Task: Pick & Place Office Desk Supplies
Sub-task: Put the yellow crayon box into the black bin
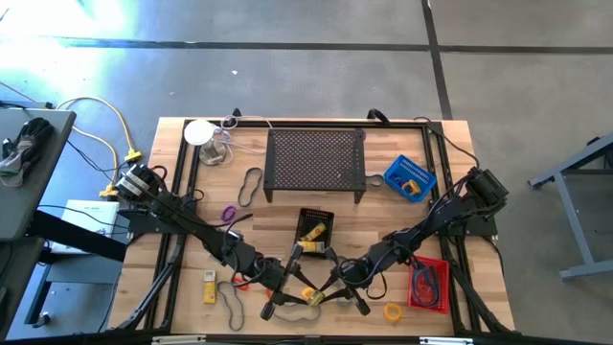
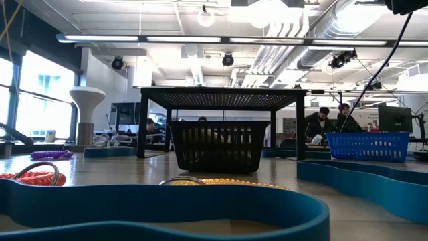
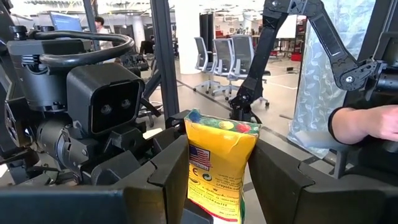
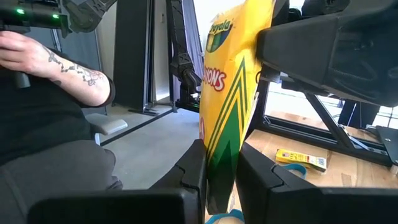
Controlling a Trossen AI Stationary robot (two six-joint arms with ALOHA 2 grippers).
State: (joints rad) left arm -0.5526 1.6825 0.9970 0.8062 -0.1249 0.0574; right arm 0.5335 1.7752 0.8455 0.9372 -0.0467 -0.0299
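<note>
Low centre of the high view, your left gripper (image 3: 217, 186) and right gripper (image 4: 221, 180) both clamp the yellow crayon packet (image 3: 221, 165) above the surface (image 1: 383, 206); release one first, or opposing pulls could tear or drop it.

Two dark, matte, jointed arms with blocky black end effector fingers (image 3: 168, 186) and cabling.

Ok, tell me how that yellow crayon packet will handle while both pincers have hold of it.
The crayon packet looks like a thin flat carton, so probably light and fairly stiff. It stands between the left pincer fingers and the right pincer fingers; opposing pulls could crease it. Its glossy printed faces may be a little slippery.
</note>
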